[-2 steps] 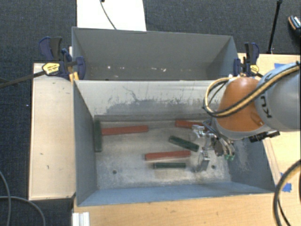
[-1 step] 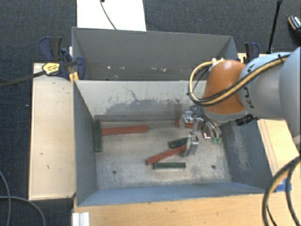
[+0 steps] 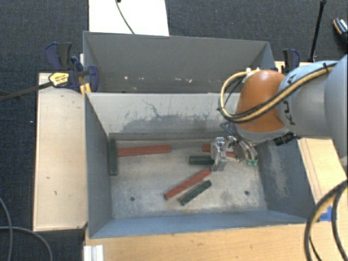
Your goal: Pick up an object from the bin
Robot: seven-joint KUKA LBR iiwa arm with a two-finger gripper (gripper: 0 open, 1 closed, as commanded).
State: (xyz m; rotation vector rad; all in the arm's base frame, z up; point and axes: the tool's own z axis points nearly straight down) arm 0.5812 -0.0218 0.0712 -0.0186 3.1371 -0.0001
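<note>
Several bars [image 3: 187, 184] in bin [image 3: 98, 173] | step: approach, jaws low at short dark-green bar [image 3: 199, 160] right end | jaw state: cannot tell | next: straddle bar, clamp, lift

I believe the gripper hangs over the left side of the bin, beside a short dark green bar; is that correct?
Not quite: the camera view shows the gripper over the right side of the bin, beside the short dark green bar.

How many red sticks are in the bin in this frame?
3: long red stick at back left; slanted red stick mid-floor; short red stick at back right, partly behind the hand. The arm may hide more.
</note>
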